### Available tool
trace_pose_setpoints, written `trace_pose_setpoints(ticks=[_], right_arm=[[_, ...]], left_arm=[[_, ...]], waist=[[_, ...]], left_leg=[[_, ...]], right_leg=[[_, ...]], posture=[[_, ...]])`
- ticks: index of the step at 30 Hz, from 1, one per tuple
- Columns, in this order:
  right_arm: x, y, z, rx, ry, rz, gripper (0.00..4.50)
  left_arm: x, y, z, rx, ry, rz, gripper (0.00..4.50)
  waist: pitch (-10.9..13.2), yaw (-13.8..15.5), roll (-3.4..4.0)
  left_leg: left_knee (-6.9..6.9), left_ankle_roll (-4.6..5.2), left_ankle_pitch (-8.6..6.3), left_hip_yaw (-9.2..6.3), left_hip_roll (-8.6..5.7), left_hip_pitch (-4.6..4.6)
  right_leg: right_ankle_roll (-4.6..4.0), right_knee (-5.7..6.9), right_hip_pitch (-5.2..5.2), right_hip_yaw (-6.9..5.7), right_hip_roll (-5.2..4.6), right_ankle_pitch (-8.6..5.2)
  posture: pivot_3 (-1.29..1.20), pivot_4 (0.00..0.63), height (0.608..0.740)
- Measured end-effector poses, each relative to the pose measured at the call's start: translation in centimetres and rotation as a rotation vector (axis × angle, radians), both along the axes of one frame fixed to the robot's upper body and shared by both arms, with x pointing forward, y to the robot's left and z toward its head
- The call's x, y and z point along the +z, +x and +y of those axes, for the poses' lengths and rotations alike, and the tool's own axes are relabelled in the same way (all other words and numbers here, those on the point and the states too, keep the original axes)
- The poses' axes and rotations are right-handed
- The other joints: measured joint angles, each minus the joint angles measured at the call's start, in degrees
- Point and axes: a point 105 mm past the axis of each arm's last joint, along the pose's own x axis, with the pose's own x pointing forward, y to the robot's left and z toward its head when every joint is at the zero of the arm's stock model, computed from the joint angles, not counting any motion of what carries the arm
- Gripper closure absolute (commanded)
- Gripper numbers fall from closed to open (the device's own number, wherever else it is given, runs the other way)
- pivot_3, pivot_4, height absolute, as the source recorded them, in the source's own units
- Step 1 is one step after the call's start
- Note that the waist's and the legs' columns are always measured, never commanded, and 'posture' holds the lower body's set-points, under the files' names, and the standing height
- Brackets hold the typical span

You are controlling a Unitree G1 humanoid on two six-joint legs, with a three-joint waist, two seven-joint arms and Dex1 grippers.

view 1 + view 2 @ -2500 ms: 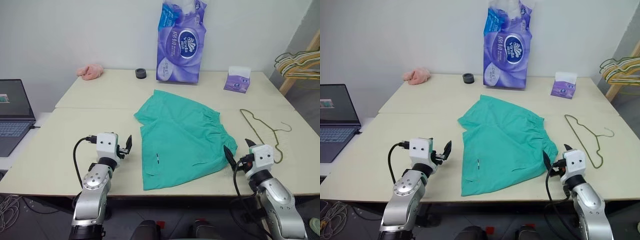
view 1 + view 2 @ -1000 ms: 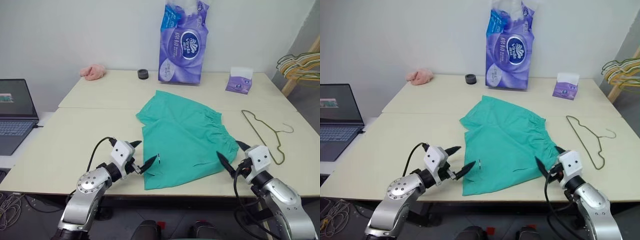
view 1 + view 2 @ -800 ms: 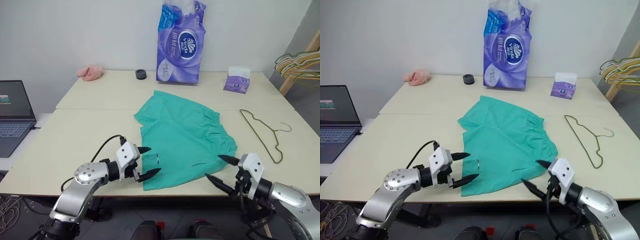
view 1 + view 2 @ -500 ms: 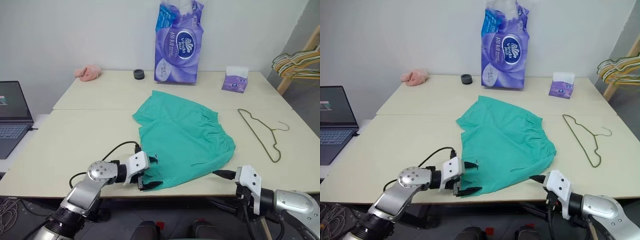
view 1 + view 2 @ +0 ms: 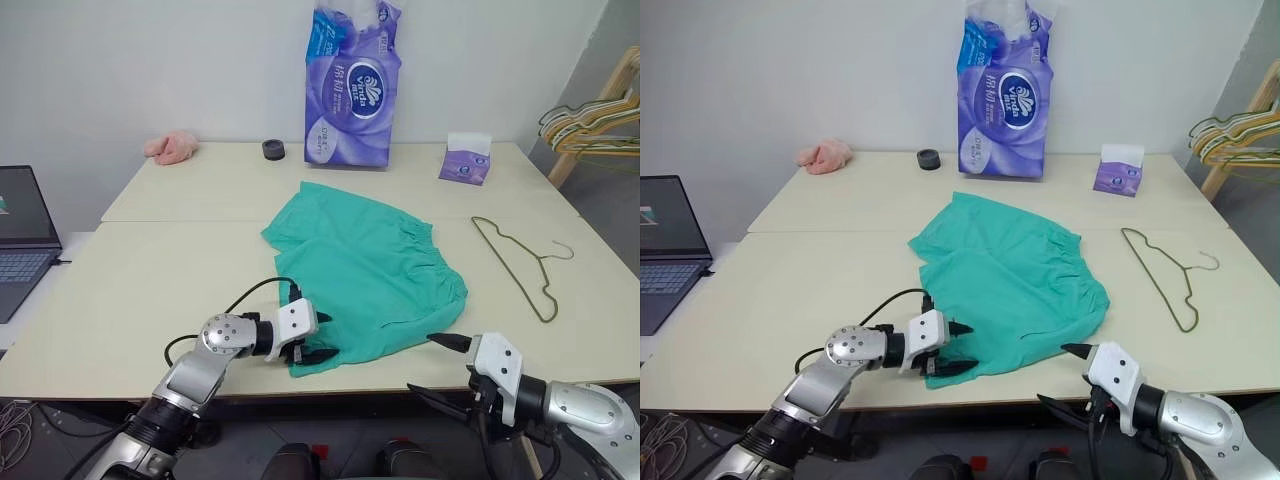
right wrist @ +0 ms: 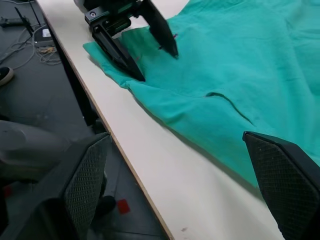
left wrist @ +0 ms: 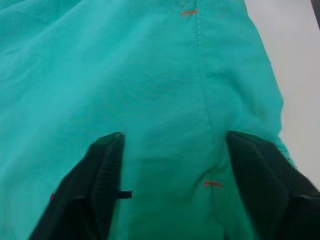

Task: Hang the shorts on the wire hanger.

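We found the left gripper (image 5: 318, 337) nearer, jaws open astride the shorts (image 5: 365, 268) hem at the counter's (image 5: 150, 270) front edge; right gripper (image 5: 438, 365) open, empty.

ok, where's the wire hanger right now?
In the left eye view the wire hanger lies flat on the table at the robot's right, just beyond the shorts and apart from them, nearer than the small purple tissue box.

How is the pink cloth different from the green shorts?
The pink cloth is small; the shorts are much bigger. The pink cloth is bunched into a lump at the table's far edge; the shorts lie spread flat near the front. Both are soft cloth on the table.
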Motion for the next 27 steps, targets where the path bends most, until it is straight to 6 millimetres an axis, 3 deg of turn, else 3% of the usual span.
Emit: trace_pose_setpoints(ticks=[8, 14, 17, 21, 27], right_arm=[[-0.4, 2.7, -2.1, -0.013, -0.187, -0.16, 0.0], [-1.6, 4.8, -4.9, 0.084, -0.437, -0.252, 0.0], [-1.3, 6.2, -5.0, 0.117, -0.483, -0.318, 0.0], [-2.1, 8.5, -4.5, 0.197, -0.58, -0.4, 0.0], [-2.7, 10.9, -2.4, 0.273, -0.63, -0.508, 0.0]], left_arm=[[-0.5, -0.5, 0.0, -0.006, 0.001, 0.0, 4.47], [-0.1, 0.4, 1.7, 0.09, -0.016, 0.008, 4.47], [0.2, 1.0, 3.1, 0.149, -0.017, 0.011, 4.47], [0.7, 1.3, 3.8, 0.179, -0.035, 0.01, 4.47], [0.9, 1.2, 3.6, 0.171, -0.052, 0.018, 4.47]], waist=[[-0.2, -0.2, 0.04], [-0.2, -0.4, 0.03], [-0.2, -0.6, 0.04], [-0.2, -1.0, 0.0], [-0.3, -1.3, -0.16]], left_leg=[[0.0, 0.0, 0.0, 0.07, 0.0, 0.07], [0.0, 0.0, 0.0, 0.13, 0.02, 0.08], [0.0, 0.0, -0.01, 0.13, 0.02, 0.05], [0.01, -0.01, -0.02, 0.15, 0.01, 0.07], [0.01, -0.03, -0.02, 0.1, -0.01, 0.09]], right_leg=[[0.01, 0.01, 0.04, 0.04, 0.02, 0.01], [0.01, 0.05, 0.01, 0.08, 0.08, 0.03], [-0.1, 0.08, -0.01, 0.1, 0.09, 0.08], [-0.27, 0.08, 0.0, 0.1, 0.08, 0.19], [-0.3, 0.18, 0.0, 0.1, 0.07, 0.22]], posture=[[-0.08, 0.032, 0.74], [-0.06, 0.021, 0.74], [-0.05, 0.018, 0.74], [-0.03, 0.016, 0.74], [-0.03, 0.012, 0.74]])
